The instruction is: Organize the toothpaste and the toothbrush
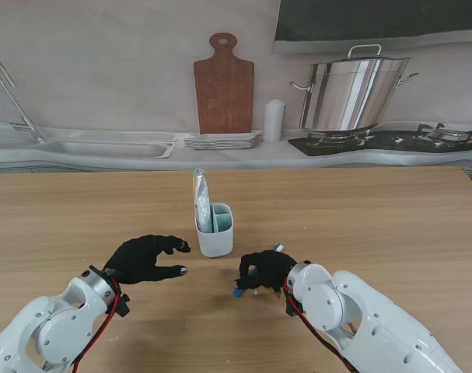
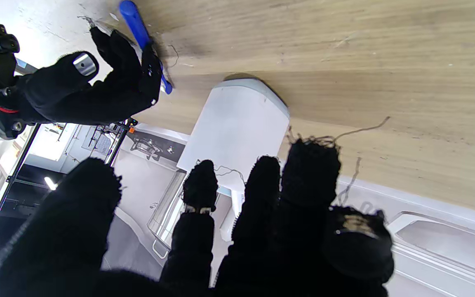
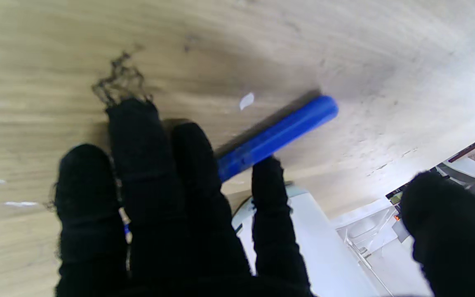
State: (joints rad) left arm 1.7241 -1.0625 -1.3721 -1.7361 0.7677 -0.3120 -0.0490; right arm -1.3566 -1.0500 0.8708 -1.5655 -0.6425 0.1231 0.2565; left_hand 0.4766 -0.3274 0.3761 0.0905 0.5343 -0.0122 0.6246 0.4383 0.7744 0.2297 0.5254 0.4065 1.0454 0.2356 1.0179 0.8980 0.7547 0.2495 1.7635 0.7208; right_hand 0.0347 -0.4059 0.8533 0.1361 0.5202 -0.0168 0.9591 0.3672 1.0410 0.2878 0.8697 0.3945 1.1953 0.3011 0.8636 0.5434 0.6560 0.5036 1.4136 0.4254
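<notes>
The toothbrush (image 1: 256, 284) lies on the table (image 1: 391, 225) under my right hand (image 1: 265, 270), whose fingers press on its blue handle; a firm grasp I cannot confirm. The toothpaste (image 1: 201, 200) stands upright in the white holder (image 1: 215, 231). My left hand (image 1: 146, 259) hovers beside it, fingers spread, holding nothing.

One cup (image 1: 215, 231) on the table (image 1: 391, 225); one toothpaste tube (image 1: 201, 199) in the cup; one toothbrush (image 1: 241, 291) right of the cup.
</notes>
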